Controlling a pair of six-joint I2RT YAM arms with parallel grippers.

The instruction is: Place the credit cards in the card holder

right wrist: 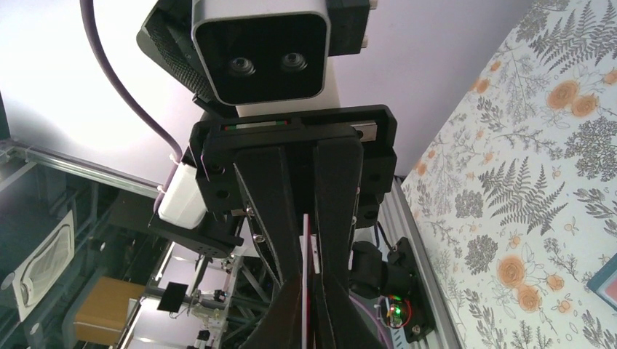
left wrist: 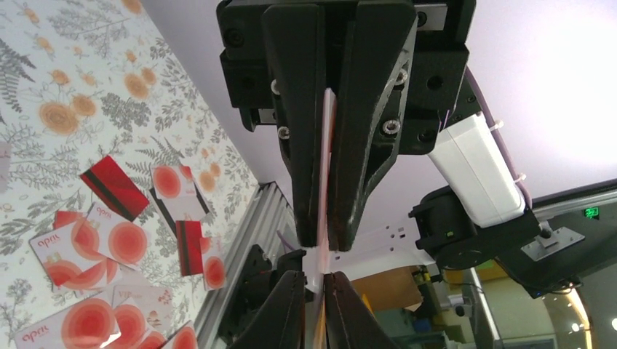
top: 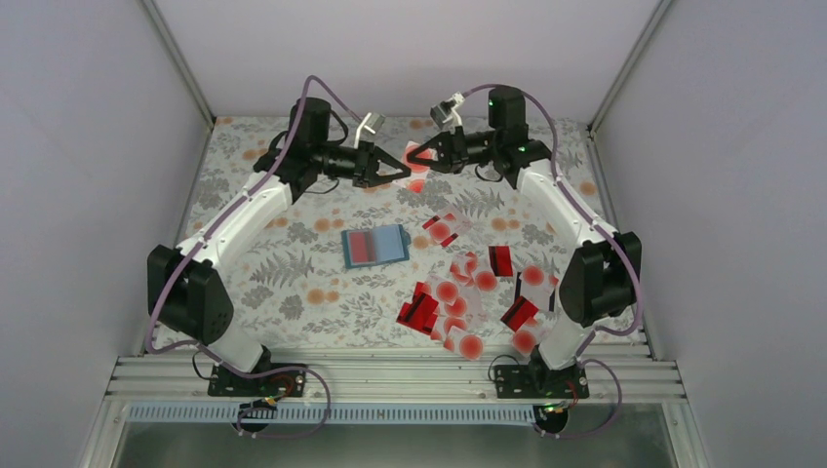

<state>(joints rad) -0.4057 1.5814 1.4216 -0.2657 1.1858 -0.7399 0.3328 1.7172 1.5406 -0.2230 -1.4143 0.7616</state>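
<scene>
My left gripper and right gripper meet tip to tip above the back middle of the table. Both pinch one pale credit card with a red dot. In the left wrist view the card shows edge-on between the right gripper's fingers and runs down into my left gripper. In the right wrist view the card shows edge-on above my right gripper. The teal card holder lies open mid-table with a red card in its left half. Many loose credit cards lie at the front right.
The floral tablecloth covers the table. A card lies on the cloth below the grippers, and two more right of the holder. Aluminium rails run along the near edge, with walls on three sides.
</scene>
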